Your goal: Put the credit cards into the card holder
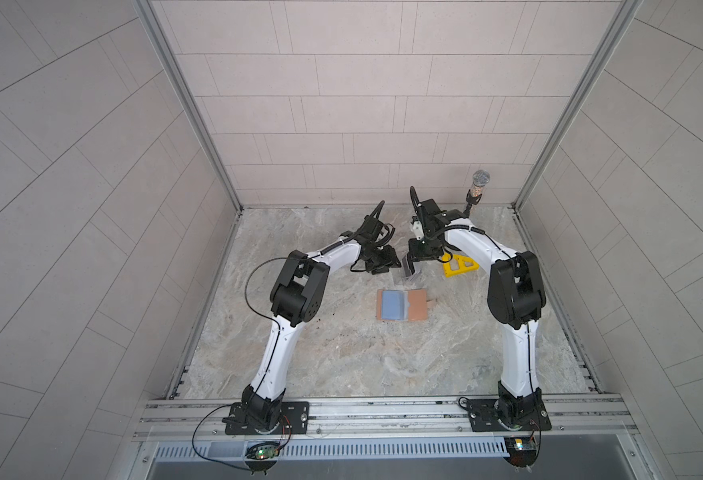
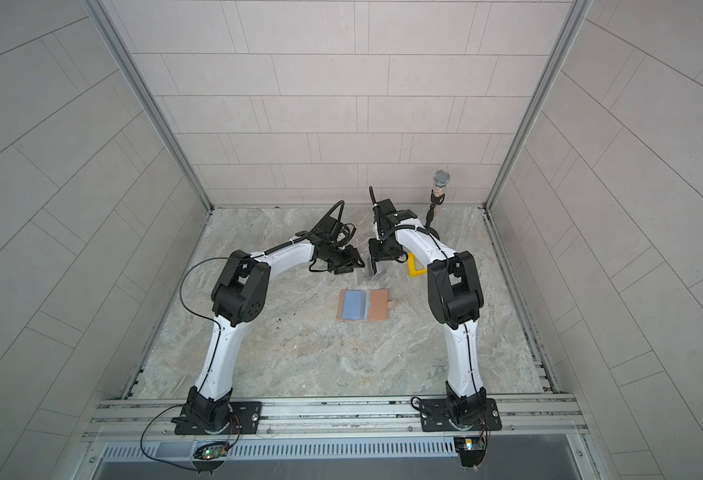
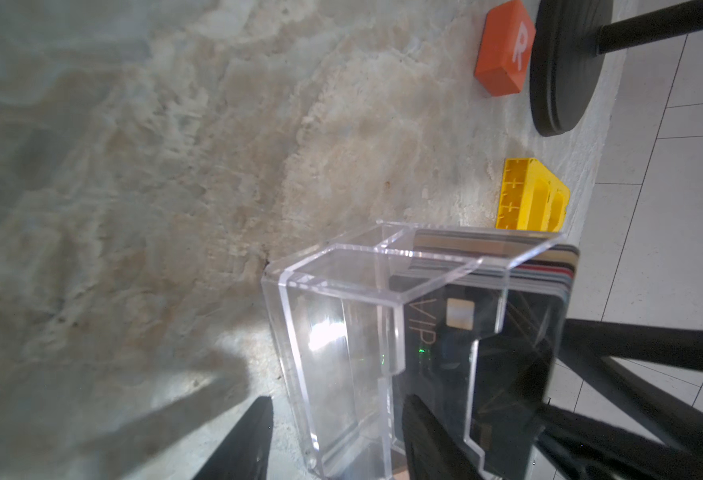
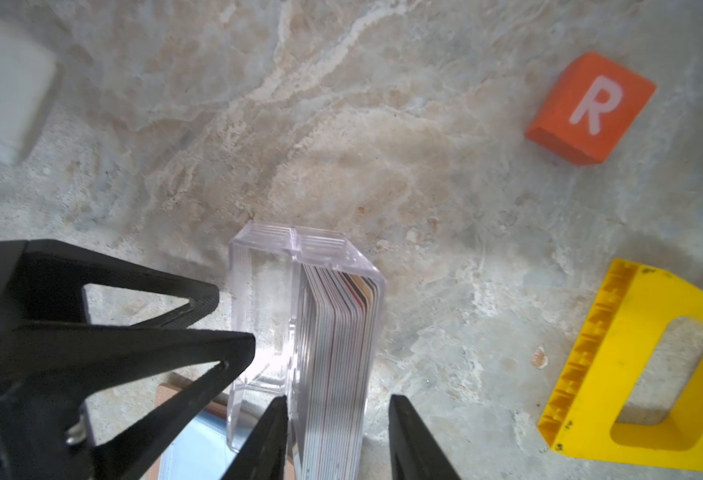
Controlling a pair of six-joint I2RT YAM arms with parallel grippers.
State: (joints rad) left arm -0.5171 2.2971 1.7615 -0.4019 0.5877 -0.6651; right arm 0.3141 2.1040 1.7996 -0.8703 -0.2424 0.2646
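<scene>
The credit cards [image 4: 333, 353] stand on edge as a stack in a clear acrylic stand [image 4: 266, 291]; a black card [image 3: 507, 332] faces outward. My right gripper [image 4: 339, 399] is open astride the stack, one finger against the stand's divider and the other apart from the cards. My left gripper [image 3: 339, 401] is open around the stand's empty compartment [image 3: 333, 332] without gripping it. In both top views the grippers [image 1: 391, 264] [image 1: 411, 266] meet at the stand [image 1: 408, 277]. The card holder [image 1: 416, 305] lies open just in front, tan with blue inside [image 2: 354, 305].
An orange block marked R [image 4: 590, 108] and a yellow triangular piece [image 4: 640, 365] lie to the right of the stand. A microphone on a black stand [image 1: 479, 187] rises at the back right, its round base [image 3: 566, 66] near the orange block.
</scene>
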